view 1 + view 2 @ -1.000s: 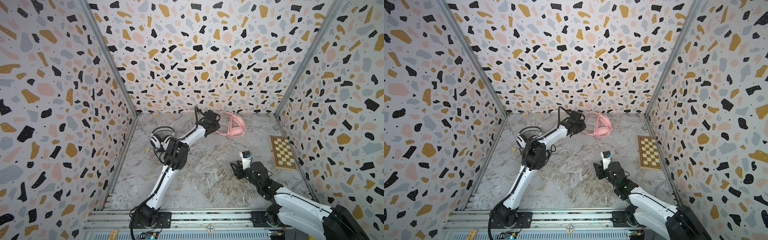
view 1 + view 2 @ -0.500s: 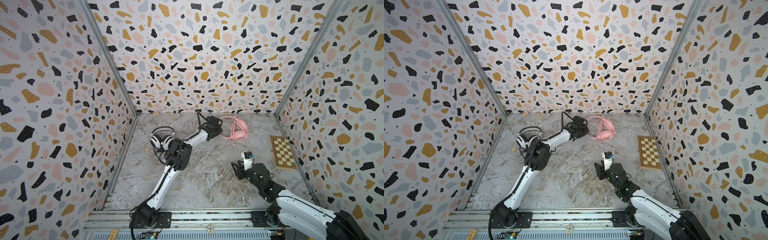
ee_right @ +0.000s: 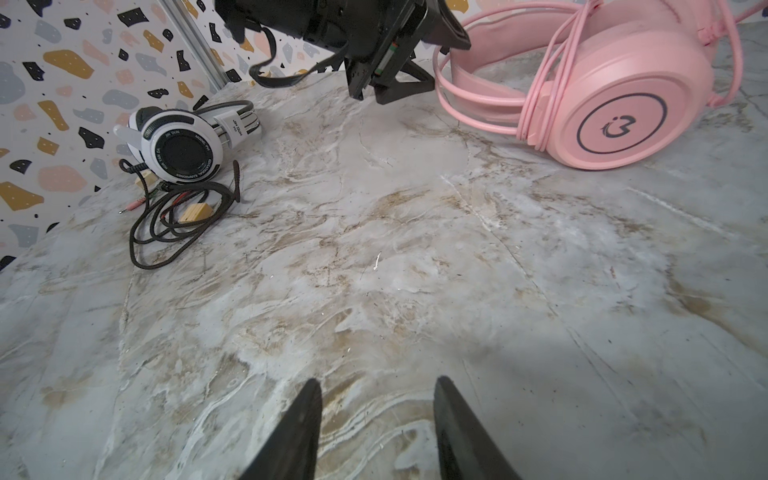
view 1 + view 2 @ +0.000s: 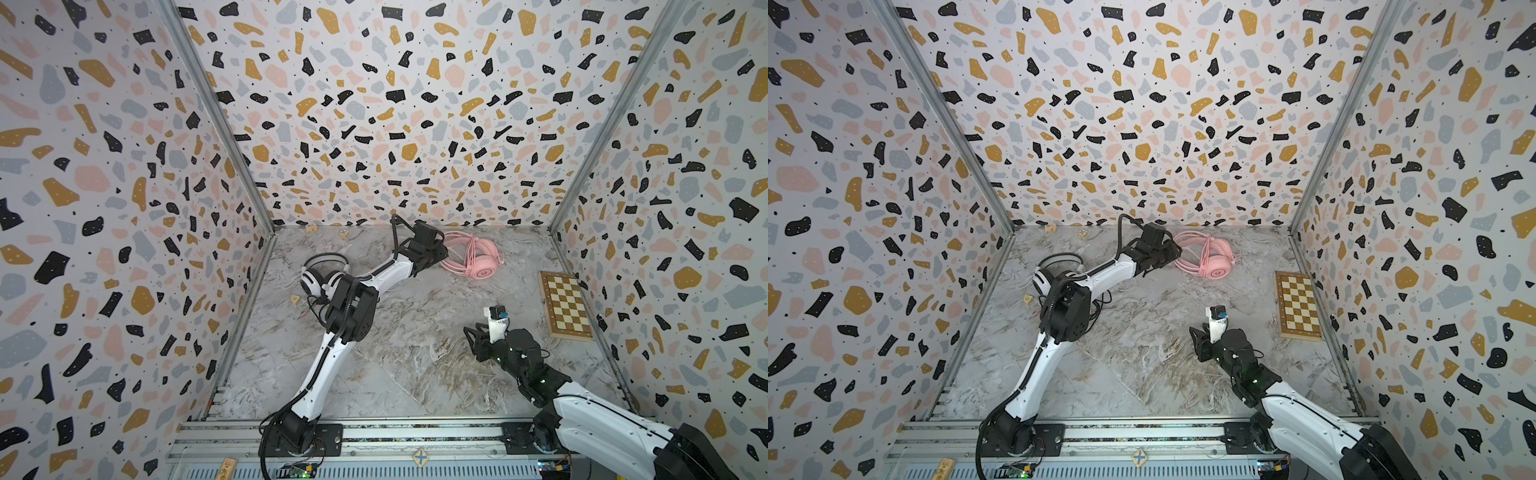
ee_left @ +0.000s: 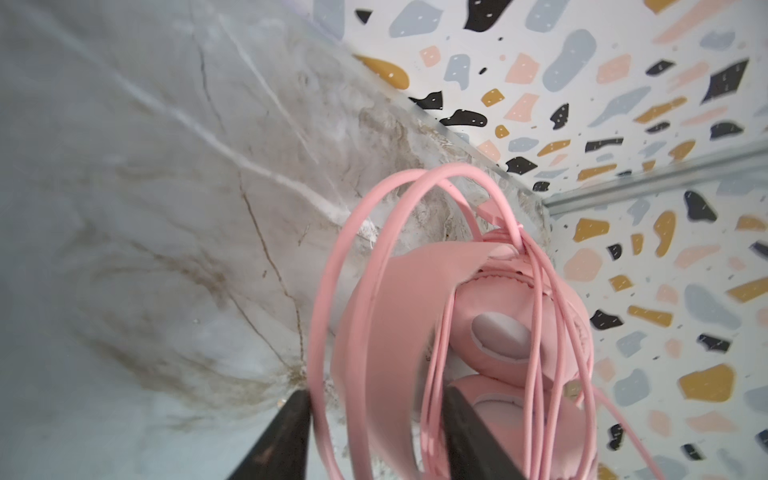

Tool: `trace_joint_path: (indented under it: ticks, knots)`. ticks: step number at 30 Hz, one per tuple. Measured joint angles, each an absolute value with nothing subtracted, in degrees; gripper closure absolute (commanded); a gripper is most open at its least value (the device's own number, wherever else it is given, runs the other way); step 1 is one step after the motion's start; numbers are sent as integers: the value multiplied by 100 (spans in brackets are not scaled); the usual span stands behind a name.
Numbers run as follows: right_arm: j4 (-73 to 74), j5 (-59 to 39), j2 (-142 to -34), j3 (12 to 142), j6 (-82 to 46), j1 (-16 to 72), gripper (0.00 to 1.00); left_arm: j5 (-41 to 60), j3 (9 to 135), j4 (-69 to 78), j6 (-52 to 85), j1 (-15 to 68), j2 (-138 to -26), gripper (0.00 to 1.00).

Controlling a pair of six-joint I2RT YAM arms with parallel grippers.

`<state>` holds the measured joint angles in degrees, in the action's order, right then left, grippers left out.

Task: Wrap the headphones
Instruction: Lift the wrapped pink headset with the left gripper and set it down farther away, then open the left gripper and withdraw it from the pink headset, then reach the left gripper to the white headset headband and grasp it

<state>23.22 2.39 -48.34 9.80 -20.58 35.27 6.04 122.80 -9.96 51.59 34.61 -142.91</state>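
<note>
Left wrist view | left gripper (image 5: 374, 392) fingers apart astride cable-wound pink headset (image 5: 498, 332) by back wall (image 4: 415, 124) | right gripper (image 3: 376, 384) apart, empty | step: pink wrap likely done | next: gather loose black cable (image 3: 166, 232) of white headset (image 3: 178, 145)

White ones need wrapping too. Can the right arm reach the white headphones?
Maybe, at a stretch: bare table lies between right gripper and white headset, but the left arm's elbow crowds it.

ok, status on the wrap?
Left gripper open, straddling band and cable loops of pink headset. Right gripper open, empty. Black cable of white headset lies loose, wooden block among its coils.
</note>
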Motion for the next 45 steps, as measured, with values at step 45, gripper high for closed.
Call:
trace_joint_path:
  ticks: [45]
  knots:
    - [2917,405,-6740,1594,-1769,4764,54,-1317,8617,-2665,1647,21,-10665,27]
